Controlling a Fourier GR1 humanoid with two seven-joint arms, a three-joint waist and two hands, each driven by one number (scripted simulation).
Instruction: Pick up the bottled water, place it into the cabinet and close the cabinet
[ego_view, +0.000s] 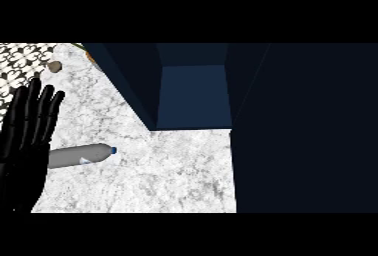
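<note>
The dark blue cabinet (193, 95) is standing open, nothing showing inside, while the bottled water (81, 155) is lying on the marble worktop (162, 170) beside the left hand (29, 125), resting upright, fingers (46, 102) apart.

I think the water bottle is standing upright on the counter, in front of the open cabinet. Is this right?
Not quite. In the head view the water bottle lies on its side on the counter, blue cap pointing toward the open cabinet. The rest is right.

Open counter (177, 170) between lying bottle (81, 155) and dark cabinet (192, 95), cabinet door (303, 130) walling the right side
</note>
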